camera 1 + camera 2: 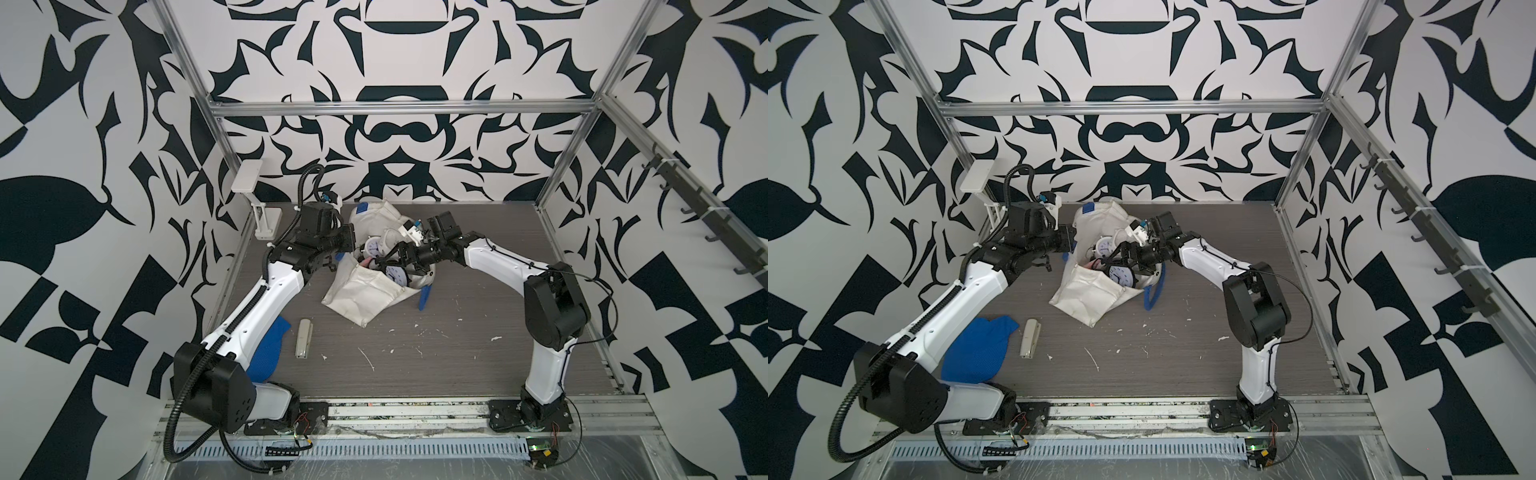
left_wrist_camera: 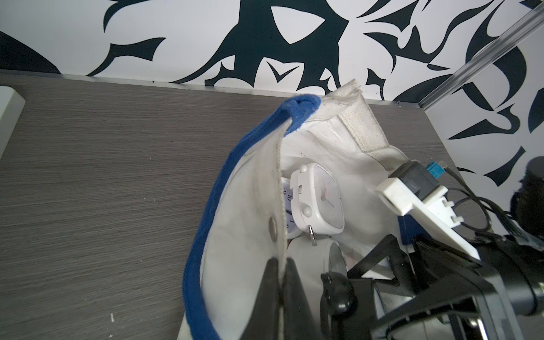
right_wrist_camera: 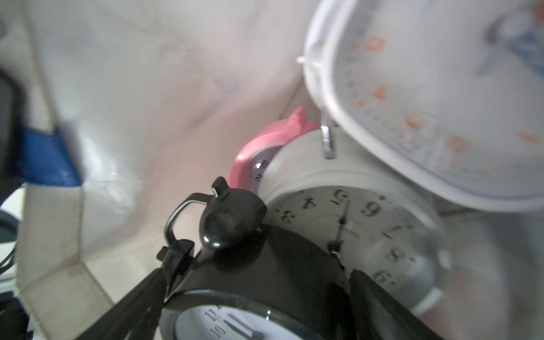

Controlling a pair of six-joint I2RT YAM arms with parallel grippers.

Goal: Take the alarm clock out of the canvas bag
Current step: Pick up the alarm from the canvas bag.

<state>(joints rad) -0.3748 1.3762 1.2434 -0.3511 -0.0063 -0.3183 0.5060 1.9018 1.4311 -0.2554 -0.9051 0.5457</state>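
Grey table (image 1: pixel 457 353) — bearing canvas bag (image 1: pixel 365 291), blue cloth (image 1: pixel 980 353), stapler (image 1: pixel 304 338).

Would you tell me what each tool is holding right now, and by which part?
The left tool pinches the canvas bag by its rim. The right tool straddles the black alarm clock; whether it grips cannot be told.

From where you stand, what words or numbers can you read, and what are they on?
"3 4 5 6 7 8 9": white round clock, seen upside down.
"10 11": black alarm clock.
"10" and "1": half-hidden dial behind the canvas bag rim.
White square clock: orange markings, too blurred to read.
No words or brands are legible; the top views are too small.
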